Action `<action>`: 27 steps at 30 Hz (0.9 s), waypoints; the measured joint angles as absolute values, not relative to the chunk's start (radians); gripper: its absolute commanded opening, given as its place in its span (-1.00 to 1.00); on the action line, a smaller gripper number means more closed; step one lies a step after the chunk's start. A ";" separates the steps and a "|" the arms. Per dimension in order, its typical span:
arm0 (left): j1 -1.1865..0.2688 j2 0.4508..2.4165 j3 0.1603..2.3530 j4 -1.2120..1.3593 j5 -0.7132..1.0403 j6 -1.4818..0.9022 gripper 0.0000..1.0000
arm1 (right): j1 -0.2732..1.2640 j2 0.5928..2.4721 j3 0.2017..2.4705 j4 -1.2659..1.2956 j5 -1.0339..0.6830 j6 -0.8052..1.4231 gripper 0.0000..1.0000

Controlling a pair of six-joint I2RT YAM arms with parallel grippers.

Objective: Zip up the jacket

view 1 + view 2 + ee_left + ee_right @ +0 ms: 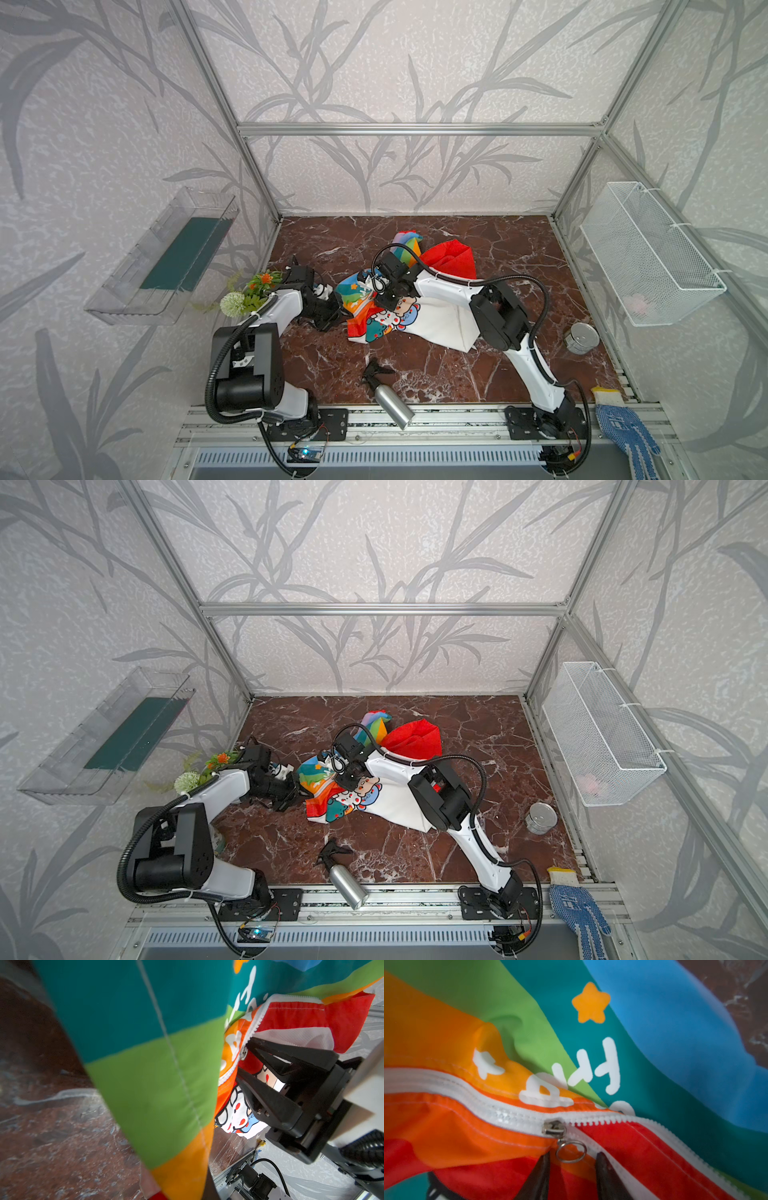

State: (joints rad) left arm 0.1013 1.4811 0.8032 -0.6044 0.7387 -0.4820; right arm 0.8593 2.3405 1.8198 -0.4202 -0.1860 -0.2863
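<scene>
The jacket [440, 324] lies crumpled mid-table in both top views, white body with cartoon prints, red hood [453, 257] at the back. My left gripper [338, 309] is shut on the jacket's rainbow panel [158, 1064] at its left edge; the cloth hides its fingertips in the left wrist view. My right gripper [573, 1156] is open over the white zipper [508, 1118]. Its two dark fingertips [547, 1157] stand on either side of the metal ring pull [571, 1152], just below the slider [554, 1127], not gripping it. The zipper is joined on one side of the slider and split on the other.
A silver spray bottle [390, 399] lies at the front edge. A tin can [582, 332] stands at the right. Artificial flowers [249, 291] sit behind the left arm. A white mesh basket [648, 253] and a clear tray [166, 257] hang on the side walls. A blue glove [623, 432] lies front right.
</scene>
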 measured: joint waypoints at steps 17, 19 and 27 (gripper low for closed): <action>0.101 1.481 0.797 -0.587 0.744 -0.482 -1.00 | 0.855 2.320 1.803 -0.395 -0.204 -0.345 -0.24; 0.101 1.481 0.794 -0.585 0.745 -0.482 -1.00 | 0.854 2.305 1.796 -0.402 -0.204 -0.349 -0.24; 0.101 1.481 0.783 -0.571 0.751 -0.483 -1.00 | 0.854 2.275 1.787 -0.408 -0.228 -0.363 -0.24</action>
